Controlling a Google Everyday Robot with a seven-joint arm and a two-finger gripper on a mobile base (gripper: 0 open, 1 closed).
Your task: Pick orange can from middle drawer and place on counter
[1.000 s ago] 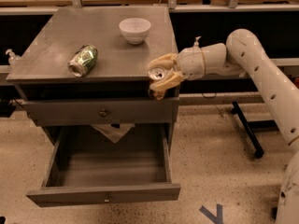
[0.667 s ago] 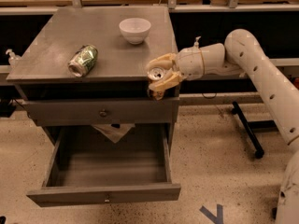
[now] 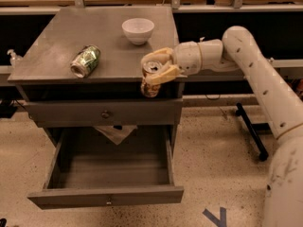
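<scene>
Gripping the orange can (image 3: 150, 85), the hand (image 3: 150, 71) hangs at the counter (image 3: 109, 51) edge, bowl (image 3: 138, 30) just behind.

The scuffed grey bench (image 3: 57, 46) carries two things, well apart: a white bowl (image 3: 138, 30) upright towards its back right, and a green-and-white can (image 3: 85, 60) on its side near the front left. At the front right corner, the end effector (image 3: 151, 70) grips an orange can (image 3: 150, 87) just off the edge.
</scene>
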